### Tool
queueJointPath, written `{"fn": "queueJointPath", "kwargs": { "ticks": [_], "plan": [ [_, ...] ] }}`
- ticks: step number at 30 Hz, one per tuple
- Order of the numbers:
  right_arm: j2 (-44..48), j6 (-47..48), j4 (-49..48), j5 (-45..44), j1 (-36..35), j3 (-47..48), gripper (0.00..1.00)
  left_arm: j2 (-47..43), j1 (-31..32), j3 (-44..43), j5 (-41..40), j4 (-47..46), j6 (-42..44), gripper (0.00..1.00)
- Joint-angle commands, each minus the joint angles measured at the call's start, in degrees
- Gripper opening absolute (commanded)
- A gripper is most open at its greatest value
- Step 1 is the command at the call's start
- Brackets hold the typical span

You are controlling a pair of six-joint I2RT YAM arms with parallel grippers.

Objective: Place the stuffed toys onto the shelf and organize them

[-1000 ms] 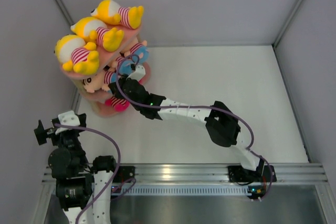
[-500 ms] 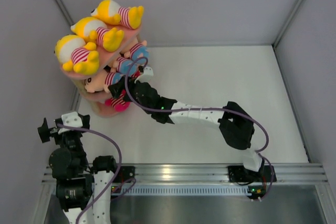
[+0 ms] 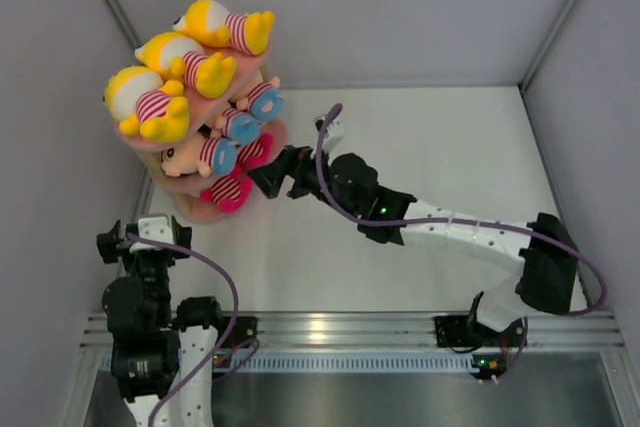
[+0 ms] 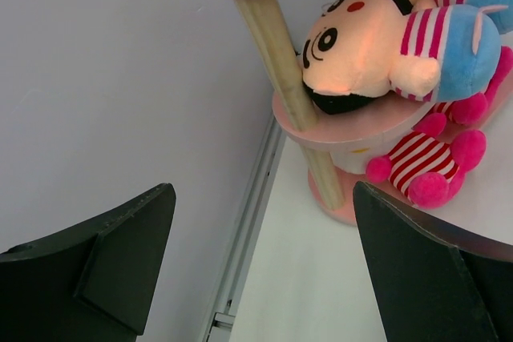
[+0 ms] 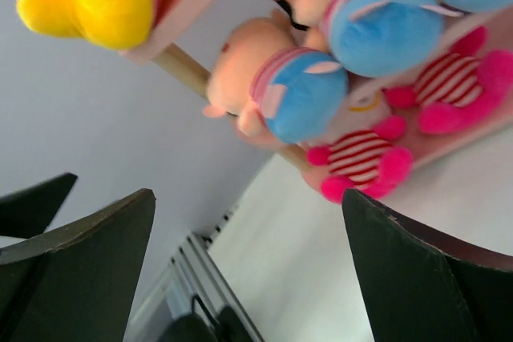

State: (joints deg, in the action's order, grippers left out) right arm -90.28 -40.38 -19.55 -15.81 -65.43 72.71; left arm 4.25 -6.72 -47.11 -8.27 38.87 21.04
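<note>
Shelf [image 3: 192, 211] beside side wall [image 3: 50, 147], perhaps touching

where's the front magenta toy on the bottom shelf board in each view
top external: magenta toy left of centre, on the shelf bottom board
left wrist: magenta toy right of centre, lower half
right wrist: magenta toy right of centre
shared landmark: the pink-faced toy in blue bottoms, lying right above it

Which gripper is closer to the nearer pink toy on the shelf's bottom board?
Right. The right gripper hangs just right of the pink toy; the left gripper sits farther off, to its near left.
</note>
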Motion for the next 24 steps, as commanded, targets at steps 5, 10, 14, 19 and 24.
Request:
{"fn": "queueJointPath", "kwargs": {
  "ticks": [5,10,14,19,24],
  "plan": [
    [19.9,5.5,16.7,9.6,16.1,-16.3,0.99,-0.6,-0.9,3.8,3.0,1.2,-2.6,0.99],
    [31.1,10.1,24.6,8.3,25.8,-24.9,1.00,-0.2,-1.4,5.7,3.4,1.1,-3.3,0.98],
    [33.8,12.3,28.6,9.0,37.9,-29.8,1.00,-0.1,-1.5,7.4,1.7,1.1,-3.5,0.99],
    [33.6,14.1,32.2,11.2,48.1,-31.7,0.99,0.2,-1.8,8.5,1.1,1.2,-3.2,0.99],
    [34.0,16.6,31.7,10.8,48.8,-32.6,0.99,0.7,-2.2,9.5,1.2,1.1,-2.9,0.99]
  ]
}}
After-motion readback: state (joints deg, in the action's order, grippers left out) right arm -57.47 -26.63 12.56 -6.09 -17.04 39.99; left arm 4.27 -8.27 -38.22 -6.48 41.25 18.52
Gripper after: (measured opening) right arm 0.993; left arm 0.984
